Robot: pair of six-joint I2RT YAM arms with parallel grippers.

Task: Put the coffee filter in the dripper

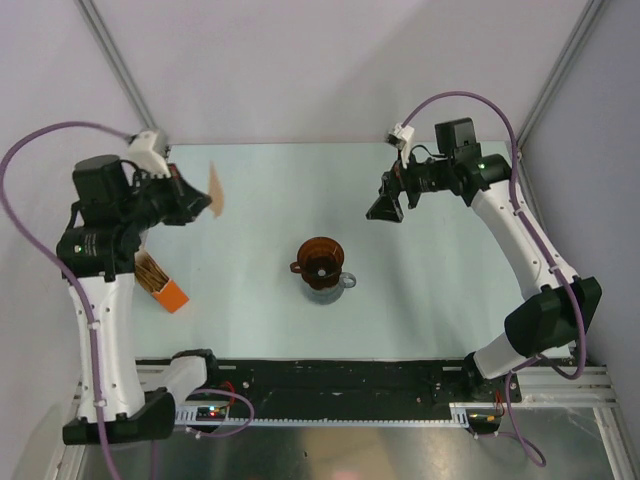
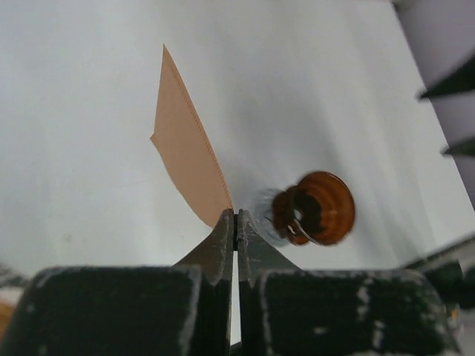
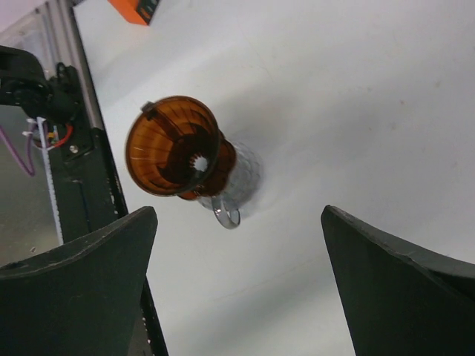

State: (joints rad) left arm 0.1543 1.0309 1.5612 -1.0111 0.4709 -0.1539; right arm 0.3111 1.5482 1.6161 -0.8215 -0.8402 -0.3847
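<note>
The dripper (image 1: 320, 260), a reddish-brown cone, sits on a clear glass jug (image 1: 340, 281) at the table's middle. It also shows in the left wrist view (image 2: 315, 208) and the right wrist view (image 3: 172, 146). My left gripper (image 1: 206, 203) is shut on the coffee filter (image 1: 216, 188), a flat tan paper held edge-up above the table, left of the dripper. In the left wrist view the filter (image 2: 184, 141) rises from the pinched fingertips (image 2: 223, 230). My right gripper (image 1: 385, 208) is open and empty, up and right of the dripper.
A small orange box (image 1: 161, 283) with brown paper edges lies at the left, near my left arm; its corner shows in the right wrist view (image 3: 137, 9). A black rail (image 1: 330, 378) runs along the table's near edge.
</note>
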